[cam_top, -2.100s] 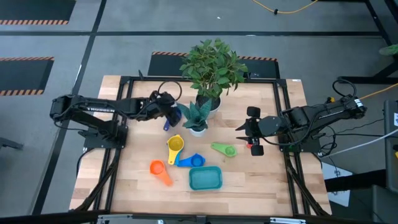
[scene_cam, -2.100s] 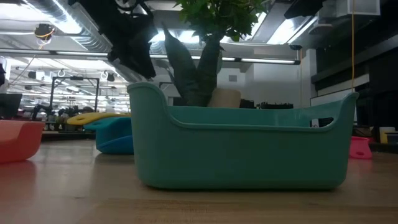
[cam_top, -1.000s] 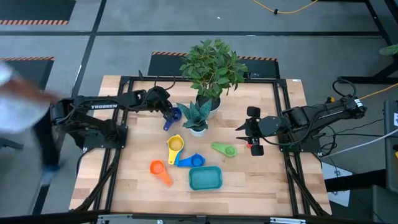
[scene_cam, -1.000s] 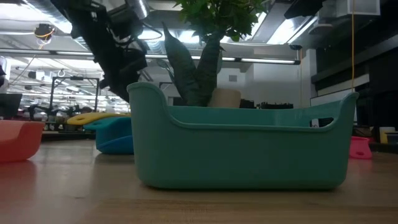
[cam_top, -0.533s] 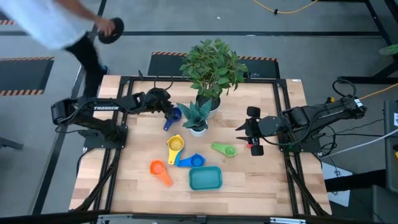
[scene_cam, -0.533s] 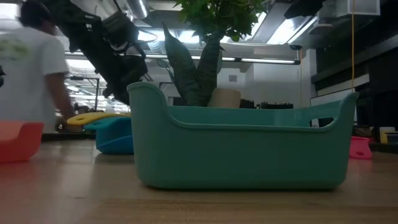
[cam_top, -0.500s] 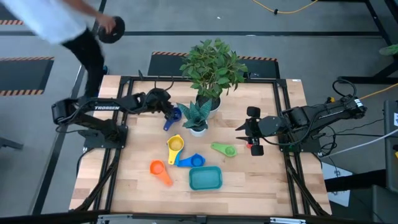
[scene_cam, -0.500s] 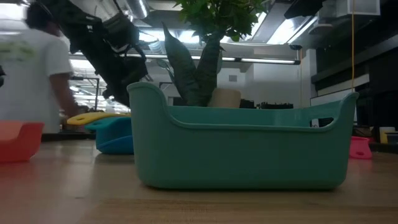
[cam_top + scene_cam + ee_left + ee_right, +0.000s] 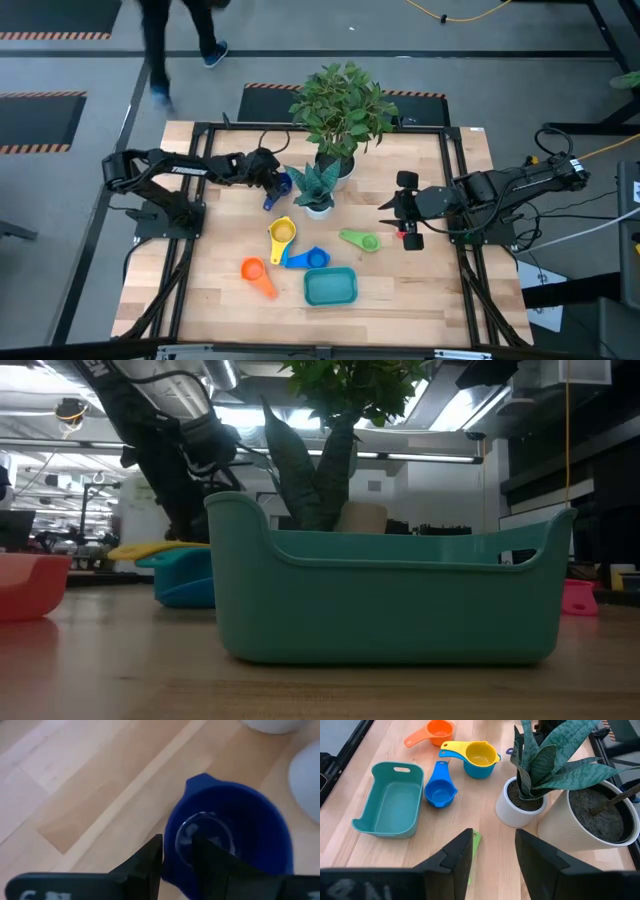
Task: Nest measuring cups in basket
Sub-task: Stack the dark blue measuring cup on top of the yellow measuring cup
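A dark blue measuring cup (image 9: 281, 186) (image 9: 235, 830) stands on its base on the table, beside the small white pot. My left gripper (image 9: 271, 178) (image 9: 177, 862) is down at it and closing on its rim. A yellow cup (image 9: 283, 232), a blue cup (image 9: 317, 258), an orange cup (image 9: 253, 269) and a green cup (image 9: 365, 241) lie on the wood. The teal basket (image 9: 330, 287) (image 9: 390, 605) stands near the near edge. My right gripper (image 9: 383, 213) (image 9: 492, 850) waits open right of the green cup. My left gripper is about to grip the dark blue cup's wall at the rim (image 9: 176, 855). One finger (image 9: 215, 865) is inside the bowl and the other (image 9: 150, 860) is outside it. The fingers come slanting down from the table's left. The cup stands upright on the table.
A small white pot with a spiky plant (image 9: 318, 190) and a bigger pot with a leafy plant (image 9: 340, 115) stand just right of the dark blue cup. A small red thing (image 9: 408, 233) lies under my right gripper. A person (image 9: 180, 30) walks beyond the far edge.
My left gripper has sunk lower onto the dark blue cup. The cup has stayed in place. A person has walked along beyond the table's far left side. My right arm has kept still.
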{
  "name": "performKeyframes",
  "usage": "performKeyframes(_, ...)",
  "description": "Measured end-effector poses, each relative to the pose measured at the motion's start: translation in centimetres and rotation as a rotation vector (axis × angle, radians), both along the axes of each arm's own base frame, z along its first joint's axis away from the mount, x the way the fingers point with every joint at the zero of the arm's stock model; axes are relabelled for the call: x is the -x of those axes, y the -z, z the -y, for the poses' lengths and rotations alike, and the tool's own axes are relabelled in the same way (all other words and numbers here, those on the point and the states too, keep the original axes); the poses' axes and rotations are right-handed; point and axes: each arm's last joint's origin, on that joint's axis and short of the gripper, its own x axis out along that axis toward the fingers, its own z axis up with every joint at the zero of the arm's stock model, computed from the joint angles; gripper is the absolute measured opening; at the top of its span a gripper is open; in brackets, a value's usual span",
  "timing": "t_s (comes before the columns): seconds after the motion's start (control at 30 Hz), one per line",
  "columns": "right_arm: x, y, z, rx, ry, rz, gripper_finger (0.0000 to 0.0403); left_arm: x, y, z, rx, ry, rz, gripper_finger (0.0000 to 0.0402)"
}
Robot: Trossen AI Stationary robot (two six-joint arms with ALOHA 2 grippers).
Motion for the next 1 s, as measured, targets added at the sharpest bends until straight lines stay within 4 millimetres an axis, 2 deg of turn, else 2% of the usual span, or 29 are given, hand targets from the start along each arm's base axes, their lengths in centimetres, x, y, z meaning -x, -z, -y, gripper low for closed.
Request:
performKeyframes(0.17,0.0,0.0,0.0,-0.002,0.001,0.005,0.0152,0.0,0.0,0.0,0.002,-0.004,0.005,0.0078)
performKeyframes(0.4,-0.1,-0.1,0.0,-0.005,0.002,0.009,0.0152,-0.1,-0.2,-0.1,-0.005,-0.014,0.013,0.0012)
performKeyframes(0.67,-0.1,-0.1,0.0,-0.005,0.002,0.009,0.0152,0.2,-0.5,0.1,0.012,-0.033,0.02,0.0009)
performKeyframes(0.77,-0.1,-0.1,0.0,-0.006,0.002,0.01,0.0152,0.6,-1.4,0.3,0.022,-0.049,0.05,0.0006)
performKeyframes(1.0,-0.1,-0.1,0.0,-0.006,0.002,0.01,0.0152,3.3,-4.1,1.6,0.097,-0.115,0.073,0.0005)
